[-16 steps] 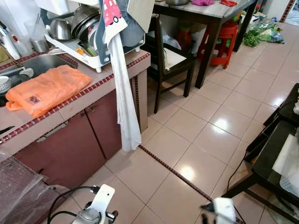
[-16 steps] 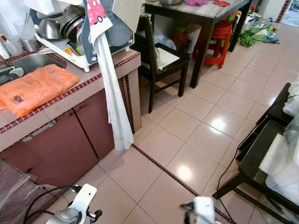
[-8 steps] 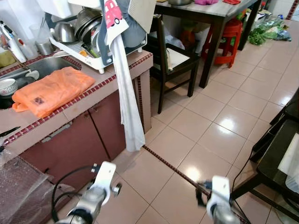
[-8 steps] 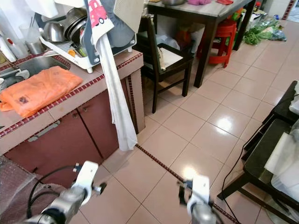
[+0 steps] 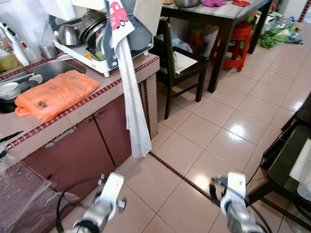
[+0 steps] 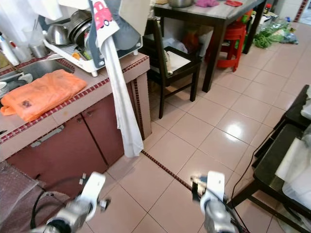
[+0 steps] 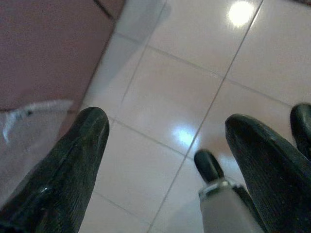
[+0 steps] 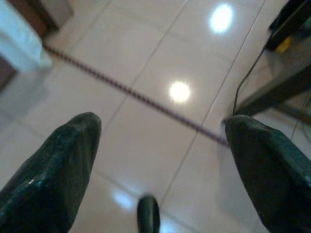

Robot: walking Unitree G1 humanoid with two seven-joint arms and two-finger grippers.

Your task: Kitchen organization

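We are holding both grippers, left and right, spread apart over the floor; one orange bag is lying far left on the counter.

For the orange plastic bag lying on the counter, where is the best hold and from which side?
Grip the orange plastic bag at its edge nearest the counter's front, coming from above on the aisle side. It lies flat and limp, so probably only a pinched-up fold of edge gives purchase; the sink and dish rack crowd its far side.
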